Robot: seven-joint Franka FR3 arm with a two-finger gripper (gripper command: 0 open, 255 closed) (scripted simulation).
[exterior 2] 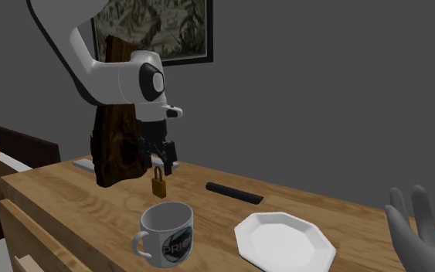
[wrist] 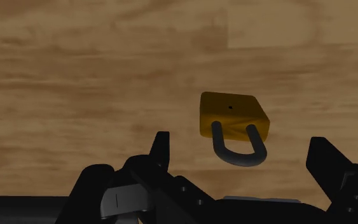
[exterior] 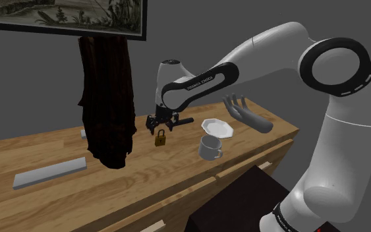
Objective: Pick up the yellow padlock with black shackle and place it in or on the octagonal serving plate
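Note:
A yellow padlock (exterior: 159, 138) (exterior 2: 158, 186) with a dark shackle stands upright on the wooden tabletop (exterior: 144, 181), shackle up. My black gripper (exterior: 159, 123) (exterior 2: 158, 164) hangs just above it, pointing down. In the wrist view the gripper (wrist: 241, 141) is open: the padlock (wrist: 233, 114) sits between the two spread fingers, closer to one of them, and neither touches it. The white octagonal plate (exterior: 217, 128) (exterior 2: 285, 241) lies empty on the table, to the padlock's right in the shoulder view.
A white mug (exterior: 210, 147) (exterior 2: 168, 233) stands between padlock and plate, nearer the front edge. A tall dark brown object (exterior: 108, 99) (exterior 2: 119, 147) rises close beside the gripper. A grey model hand (exterior: 246, 113), a black bar (exterior 2: 235, 192) and a grey slab (exterior: 49, 172) also occupy the table.

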